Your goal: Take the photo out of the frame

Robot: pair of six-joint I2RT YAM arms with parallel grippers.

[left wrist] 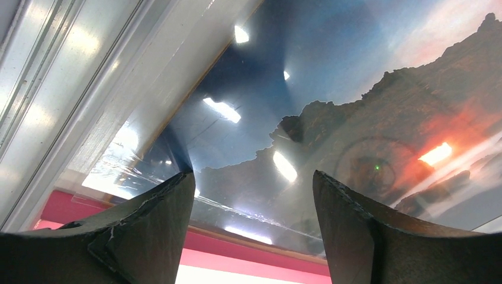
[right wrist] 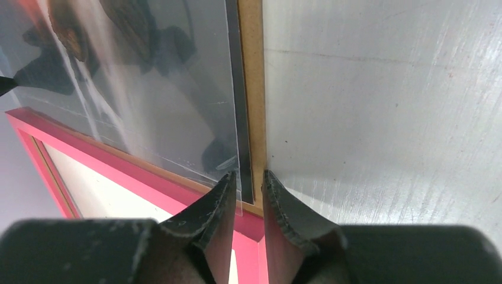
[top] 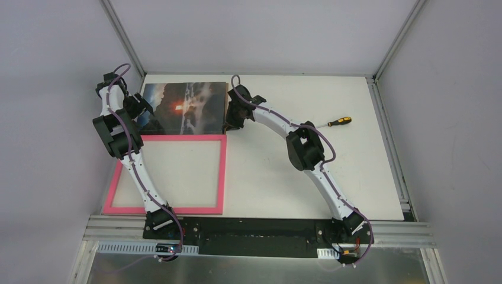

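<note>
Right gripper is part open by glossy brown-backed sunset photo at its right edge; left gripper gapes; photo lies flat, out of thin pink frame.

White arms, black joints, purple cables

Robotics lab cell: grey panel walls, aluminium rail along desk near edge, screwdriver by right edge.

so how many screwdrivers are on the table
1. The screwdriver lies on the table's right half, just beyond the right arm, apart from the photo and the frame. The arms could hide another.
</note>
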